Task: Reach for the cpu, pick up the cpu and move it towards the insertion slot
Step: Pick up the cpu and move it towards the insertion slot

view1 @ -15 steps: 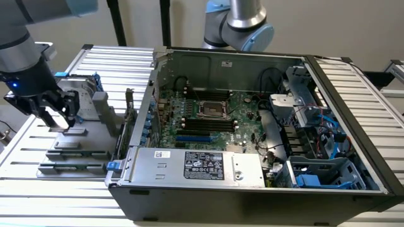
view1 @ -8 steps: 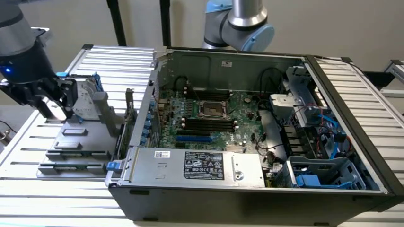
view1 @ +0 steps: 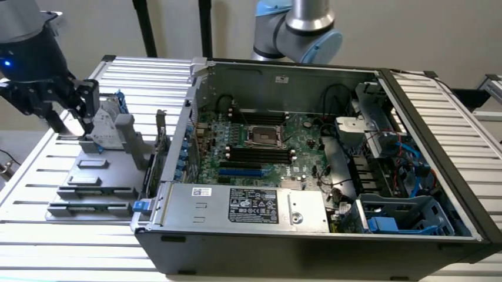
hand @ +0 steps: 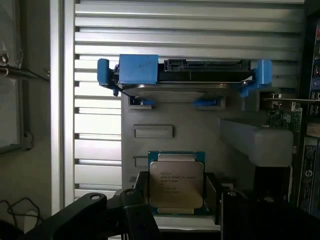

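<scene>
The cpu [hand: 176,182] is a flat square chip with a silver top and a green rim. It stands between my two dark fingers [hand: 141,187], which lie against its two side edges well above the grey holder [hand: 150,132]. My gripper [hand: 176,192] is shut on the cpu. In the exterior view my gripper [view1: 82,120] is raised well above the grey holder [view1: 94,176] at the exterior view's left, outside the computer case. The insertion slot [view1: 263,138], a square socket with a silver frame, lies on the motherboard inside the open case.
A hard drive in a blue caddy [hand: 185,75] stands on the holder just beyond the cpu. The case wall [view1: 184,135] rises between the holder and the motherboard. Black memory slots [view1: 259,155] flank the socket. Cables and blue drive bays [view1: 400,217] crowd the case's right side.
</scene>
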`<action>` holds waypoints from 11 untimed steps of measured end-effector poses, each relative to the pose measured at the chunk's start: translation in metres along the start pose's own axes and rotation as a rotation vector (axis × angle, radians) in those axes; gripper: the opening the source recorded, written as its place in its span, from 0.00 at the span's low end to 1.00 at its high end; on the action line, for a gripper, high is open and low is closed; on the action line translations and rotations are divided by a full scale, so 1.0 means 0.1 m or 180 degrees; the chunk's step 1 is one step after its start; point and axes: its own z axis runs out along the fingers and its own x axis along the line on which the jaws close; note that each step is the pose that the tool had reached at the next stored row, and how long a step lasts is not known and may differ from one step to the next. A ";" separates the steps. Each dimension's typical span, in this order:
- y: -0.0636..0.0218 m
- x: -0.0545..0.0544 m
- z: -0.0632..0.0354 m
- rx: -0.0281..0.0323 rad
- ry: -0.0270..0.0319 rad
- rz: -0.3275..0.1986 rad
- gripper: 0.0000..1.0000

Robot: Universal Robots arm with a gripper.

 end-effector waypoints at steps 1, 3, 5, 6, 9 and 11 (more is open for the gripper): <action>-0.001 -0.04 -0.041 -0.0001 0.0003 0.0000 0.54; -0.002 -0.14 -0.122 -0.0005 0.0010 0.0000 0.54; -0.003 -0.23 -0.197 -0.0009 0.0016 -0.0001 0.54; -0.004 -0.27 -0.235 -0.0011 0.0018 -0.0001 0.54; -0.006 -0.41 -0.346 -0.0016 0.0026 -0.0001 0.54; -0.007 -0.50 -0.412 -0.0021 0.0030 -0.0002 0.54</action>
